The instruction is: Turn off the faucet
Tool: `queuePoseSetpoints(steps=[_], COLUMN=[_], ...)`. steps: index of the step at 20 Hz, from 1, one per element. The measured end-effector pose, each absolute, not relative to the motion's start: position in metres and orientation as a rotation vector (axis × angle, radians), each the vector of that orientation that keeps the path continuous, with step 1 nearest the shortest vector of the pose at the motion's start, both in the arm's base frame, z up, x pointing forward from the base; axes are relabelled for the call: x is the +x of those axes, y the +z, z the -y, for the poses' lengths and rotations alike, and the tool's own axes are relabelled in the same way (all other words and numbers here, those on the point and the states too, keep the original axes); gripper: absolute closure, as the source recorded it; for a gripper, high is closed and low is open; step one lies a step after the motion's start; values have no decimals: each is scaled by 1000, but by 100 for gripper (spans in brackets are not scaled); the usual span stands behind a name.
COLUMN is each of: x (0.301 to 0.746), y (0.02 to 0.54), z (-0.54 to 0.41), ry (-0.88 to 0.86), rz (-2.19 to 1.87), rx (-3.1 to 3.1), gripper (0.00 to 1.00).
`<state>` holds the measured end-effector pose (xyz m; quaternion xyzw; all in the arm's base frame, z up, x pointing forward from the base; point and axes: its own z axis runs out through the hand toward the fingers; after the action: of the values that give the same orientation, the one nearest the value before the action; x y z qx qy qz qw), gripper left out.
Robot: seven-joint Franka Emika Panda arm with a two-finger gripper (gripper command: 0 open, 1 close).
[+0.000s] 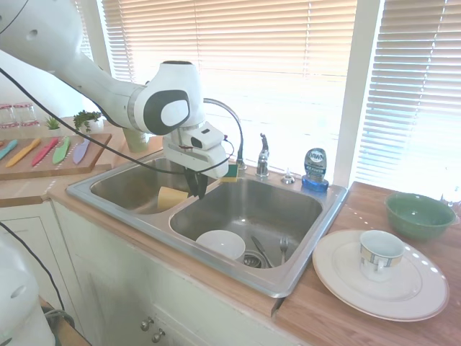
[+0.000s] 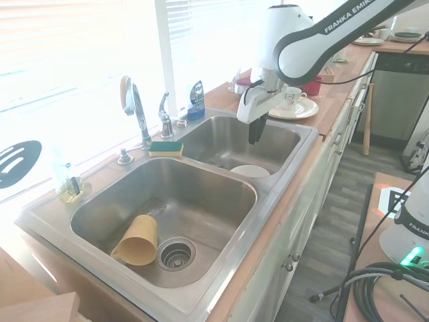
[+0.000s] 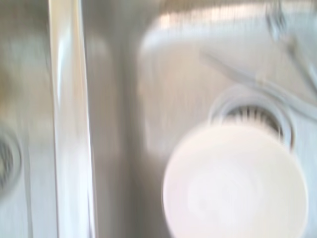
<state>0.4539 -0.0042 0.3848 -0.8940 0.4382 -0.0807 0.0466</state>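
The chrome faucet stands at the sink's back rim, with a tall arched spout (image 1: 234, 122) (image 2: 136, 107) and a short separate lever handle (image 1: 263, 155) (image 2: 164, 115) beside it. My gripper (image 1: 195, 189) (image 2: 255, 136) hangs fingers-down over the divider between the two basins, in front of the faucet and well apart from the handle. Its dark fingers look pressed together with nothing between them. No water stream can be made out. The wrist view is blurred and looks down at a white bowl (image 3: 233, 183) and a drain (image 3: 252, 116).
The white bowl (image 1: 221, 244) and utensils (image 1: 263, 252) lie in one basin, a yellow cup (image 1: 171, 197) (image 2: 137, 240) in the other. A sponge (image 2: 165, 148) and a blue soap bottle (image 1: 315, 169) sit on the back rim. On the counter are a plate with a cup (image 1: 382, 252) and a green bowl (image 1: 420, 214).
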Motion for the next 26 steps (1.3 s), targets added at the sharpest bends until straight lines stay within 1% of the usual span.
queuePoseSetpoints(steps=[6, 9, 19, 22, 26], x=[517, 545, 643, 668, 696], y=[403, 419, 466, 467, 461], z=[13, 13, 11, 17, 26], ry=[-573, -655, -700, -710, -661], rz=[-1396, -1393, -1403, -1424, -1454], rx=[-2527, -2460, -2363, -2358, -2349], gripper=[100, 100, 100, 100, 100])
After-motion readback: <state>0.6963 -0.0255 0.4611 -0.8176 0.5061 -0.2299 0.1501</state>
